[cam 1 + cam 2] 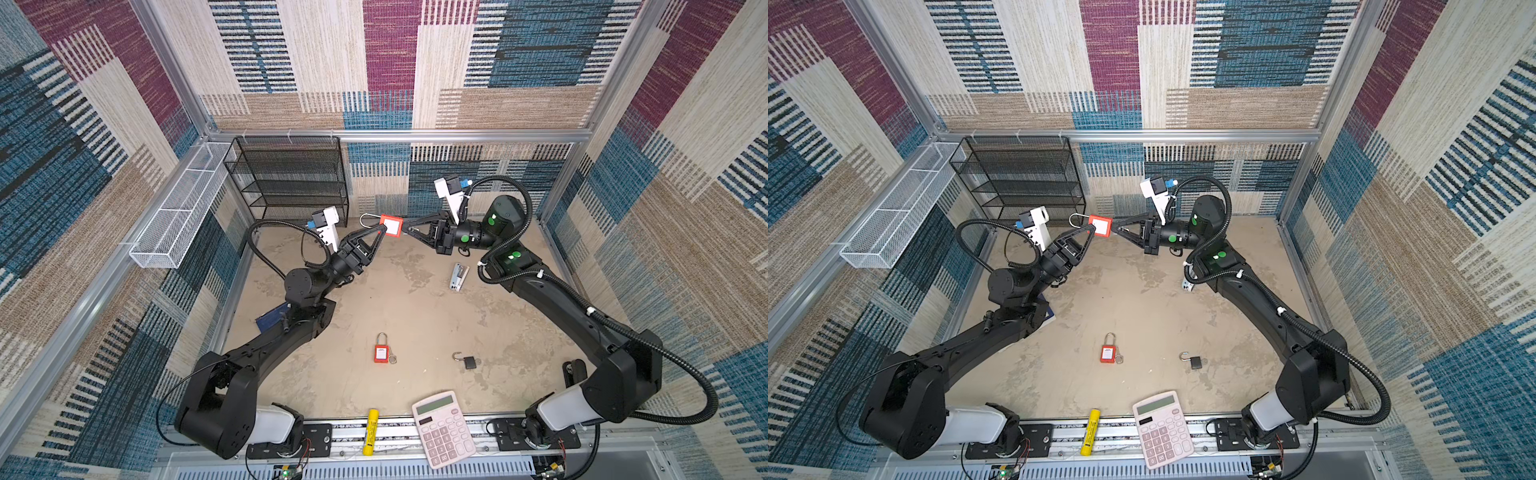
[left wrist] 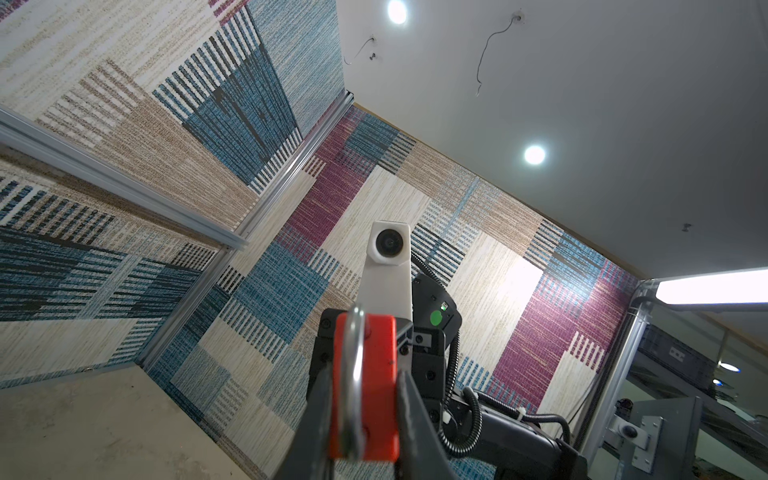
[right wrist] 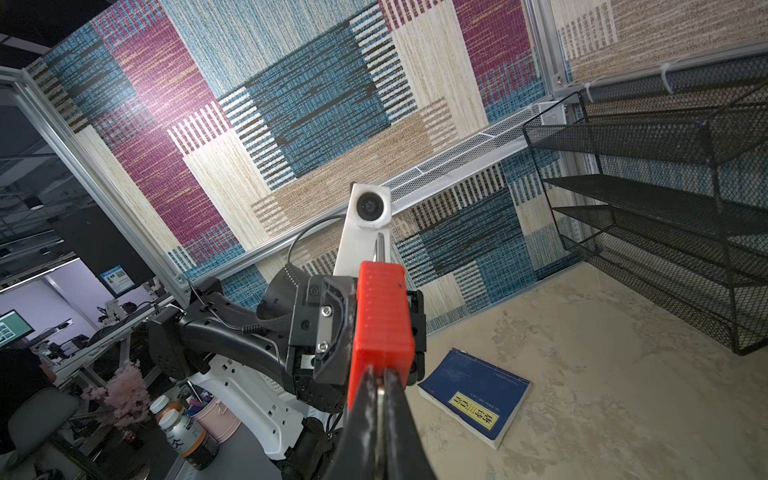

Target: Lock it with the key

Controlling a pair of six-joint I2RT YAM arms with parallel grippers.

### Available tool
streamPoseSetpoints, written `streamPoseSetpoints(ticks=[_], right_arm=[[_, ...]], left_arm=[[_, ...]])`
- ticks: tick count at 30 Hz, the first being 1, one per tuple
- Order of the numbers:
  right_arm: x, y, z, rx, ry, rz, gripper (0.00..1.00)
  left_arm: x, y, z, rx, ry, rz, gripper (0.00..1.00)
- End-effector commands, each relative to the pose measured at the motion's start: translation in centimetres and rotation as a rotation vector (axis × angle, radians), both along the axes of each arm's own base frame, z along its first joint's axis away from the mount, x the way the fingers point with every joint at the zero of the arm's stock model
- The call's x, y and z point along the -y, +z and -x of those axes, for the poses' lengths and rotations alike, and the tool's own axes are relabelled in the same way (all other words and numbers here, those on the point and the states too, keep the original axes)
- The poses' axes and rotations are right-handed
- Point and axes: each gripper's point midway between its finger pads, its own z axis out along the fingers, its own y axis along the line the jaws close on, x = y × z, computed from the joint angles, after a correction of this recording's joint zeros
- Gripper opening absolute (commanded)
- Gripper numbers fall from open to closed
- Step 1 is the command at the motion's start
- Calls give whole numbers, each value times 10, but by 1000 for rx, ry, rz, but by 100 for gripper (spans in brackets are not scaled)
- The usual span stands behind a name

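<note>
Your left gripper clamps the red padlock in the air over the far part of the table. Your right gripper is pinched tight on the key at the lock's bottom; only a thin metal edge shows between its fingers. The left arm hides part of the blue book. You have three padlocks: this one, a second red padlock and a black padlock, both lying on the table.

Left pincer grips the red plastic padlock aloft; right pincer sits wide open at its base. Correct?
Not open: the right wrist view shows the right pincer shut on a thin metal key at the base of the red plastic padlock; the left pincer grips it.
</note>
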Motion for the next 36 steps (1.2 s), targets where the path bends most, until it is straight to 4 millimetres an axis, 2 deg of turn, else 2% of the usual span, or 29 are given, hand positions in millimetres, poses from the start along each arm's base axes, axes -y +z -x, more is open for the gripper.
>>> streamPoseSetpoints(ticks=[1, 14, 21, 28, 36], right_arm=[[2, 7, 5, 17, 15, -16, 0], [11, 3, 5, -43, 24, -36, 0], [13, -8, -2, -66, -10, -15, 0], [17, -13, -8, -72, -42, -4, 0], [20, -13, -6, -58, -37, 0, 0]], left_arm=[[-12, 7, -6, 31, 79, 21, 0], [-22, 8, -4, 65, 98, 40, 0], [-25, 10, -3, 78, 117, 41, 0], [-28, 9, -4, 75, 127, 43, 0], [-34, 11, -2, 80, 137, 47, 0]])
